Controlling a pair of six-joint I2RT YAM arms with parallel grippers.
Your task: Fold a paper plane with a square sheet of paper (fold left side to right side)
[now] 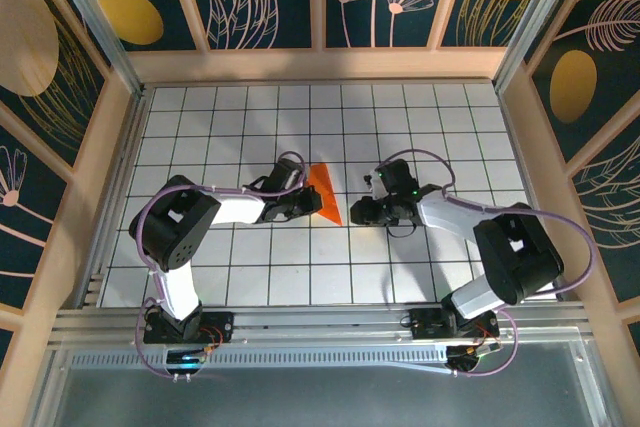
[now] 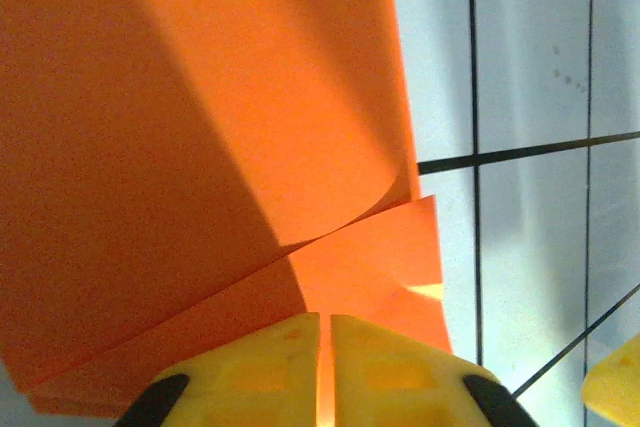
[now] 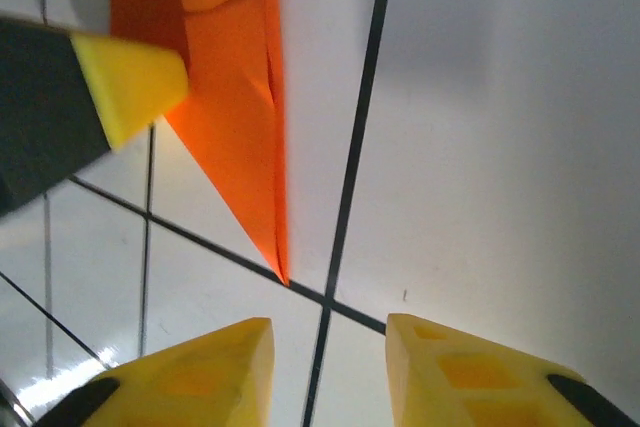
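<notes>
As if to keep the crease from springing open, the left gripper [image 2: 325,339] is poised just over the thin bright orange pointed paper wedge [image 1: 327,193] at the centre of the overhead view, while the right gripper [image 3: 328,339] is hovering spread and empty near its tip.

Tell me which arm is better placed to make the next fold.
Left: left gripper is poised just over the edge of the folded bright orange paper sheet; right gripper hangs open, short of its pointed tip.
</notes>
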